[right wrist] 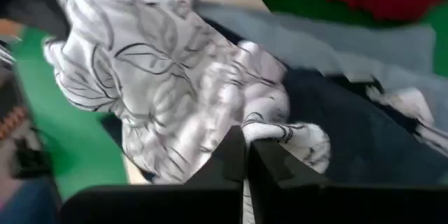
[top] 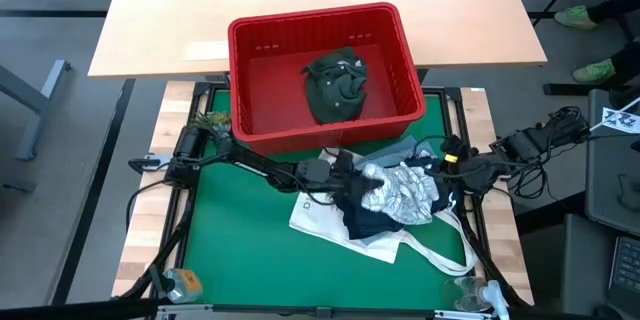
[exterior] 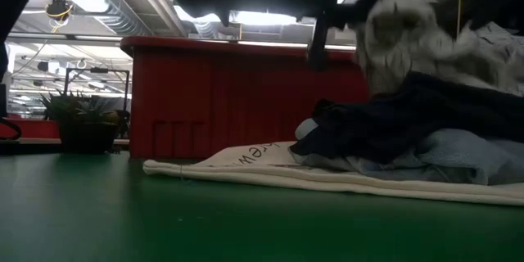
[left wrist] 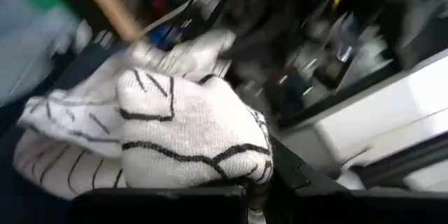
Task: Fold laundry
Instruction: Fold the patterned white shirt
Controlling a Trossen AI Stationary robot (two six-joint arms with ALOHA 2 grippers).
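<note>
A white garment with dark leaf print (top: 400,192) is bunched between my two grippers, above a pile on the green mat. Under it lie a navy garment (top: 365,222) and light blue denim (top: 392,248), all resting on a white tote bag (top: 318,216). A dark olive garment (top: 336,84) lies inside the red basket (top: 395,35). My left gripper (top: 355,176) comes in from the table's left and is shut on the white garment's left side. My right gripper (top: 436,172) comes in from the right and is shut on its right side. My left gripper (left wrist: 248,189) pinches a bunched fold of the white printed garment (left wrist: 189,133) between its two fingers. It comes roughly level from the table's left. The cloth bulges over the fingers and hides the exact place of contact. The held part is raised above the pile (exterior: 401,33). My right gripper (right wrist: 246,147) pinches a small gathered fold of the white printed garment (right wrist: 269,129) between its two fingers, coming from the table's right. The remaining cloth spreads slack away from the fingers (right wrist: 154,77) and drapes over the navy garment (right wrist: 364,133).
The red basket stands just beyond the pile, at the mat's far edge. The tote bag's long handles (top: 445,252) trail toward the near right corner. Bare green mat (top: 240,250) lies to the near left. A small plant (exterior: 86,119) sits at the far left.
</note>
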